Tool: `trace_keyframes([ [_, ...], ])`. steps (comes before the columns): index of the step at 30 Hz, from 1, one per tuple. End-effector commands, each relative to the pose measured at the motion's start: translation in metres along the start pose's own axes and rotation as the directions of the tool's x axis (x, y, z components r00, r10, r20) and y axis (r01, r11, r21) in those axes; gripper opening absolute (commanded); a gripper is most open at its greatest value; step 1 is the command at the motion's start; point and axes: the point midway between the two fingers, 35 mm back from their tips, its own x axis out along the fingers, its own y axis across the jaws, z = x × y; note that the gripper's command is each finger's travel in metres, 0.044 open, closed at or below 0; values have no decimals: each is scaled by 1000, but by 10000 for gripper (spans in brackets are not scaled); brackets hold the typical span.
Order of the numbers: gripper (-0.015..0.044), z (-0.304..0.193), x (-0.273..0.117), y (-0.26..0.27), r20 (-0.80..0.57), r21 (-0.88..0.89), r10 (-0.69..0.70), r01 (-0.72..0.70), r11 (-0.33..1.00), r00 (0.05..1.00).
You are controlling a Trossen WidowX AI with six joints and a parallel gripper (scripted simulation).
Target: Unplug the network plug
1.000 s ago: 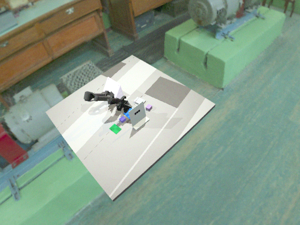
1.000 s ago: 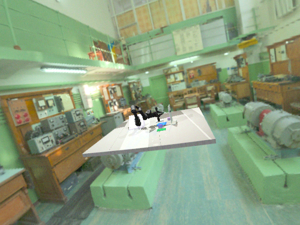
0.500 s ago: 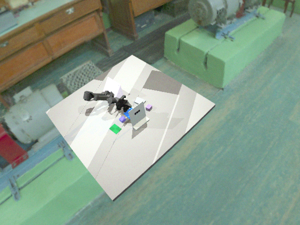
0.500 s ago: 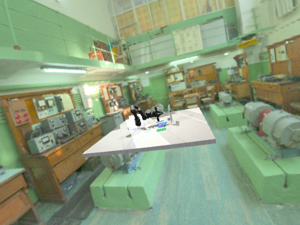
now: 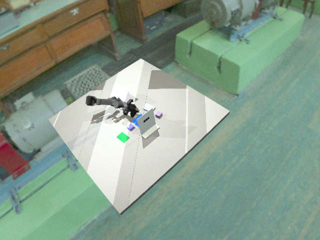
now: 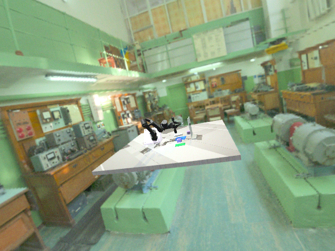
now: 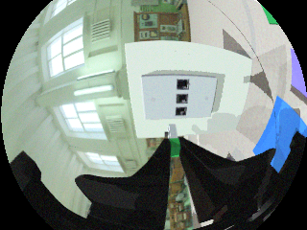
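The upright panel (image 5: 147,127) (image 6: 189,126) (image 7: 192,54) carries a pale plate (image 7: 160,96) with three dark sockets, all with nothing in them. My gripper (image 5: 139,112) (image 6: 181,123) (image 7: 173,142) is shut on the small plug (image 7: 173,130), whose clear grey front end and green part show between the fingertips in the wrist view. The plug is out of the panel, with a gap between them, held above the table. A flat blue patch (image 5: 136,120) (image 6: 180,138) (image 7: 279,126) lies below, in front of the panel. A flat green square (image 5: 123,137) (image 6: 180,144) (image 7: 271,15) lies farther aside. The tab cannot be made out.
A purple block (image 5: 130,127) (image 6: 178,140) (image 7: 299,72) stands between the blue patch and the green square. A pink-violet block (image 5: 158,114) (image 6: 188,132) and a low white box (image 5: 149,107) stand on the panel's other side. The panel's foot (image 5: 151,132) rests on the table (image 5: 108,165) (image 6: 211,146).
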Motion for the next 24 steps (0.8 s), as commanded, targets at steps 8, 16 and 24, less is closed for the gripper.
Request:
trace_keyframes([
  [8, 0, 2, -8, 21, 9, 7, 5, -5, 1000, 1000],
  [16, 0, 2, -15, 32, 9, 8, 5, -5, 1000, 1000],
  [24, 0, -11, -5, 13, -34, 77, -144, 147, 986, 989],
])
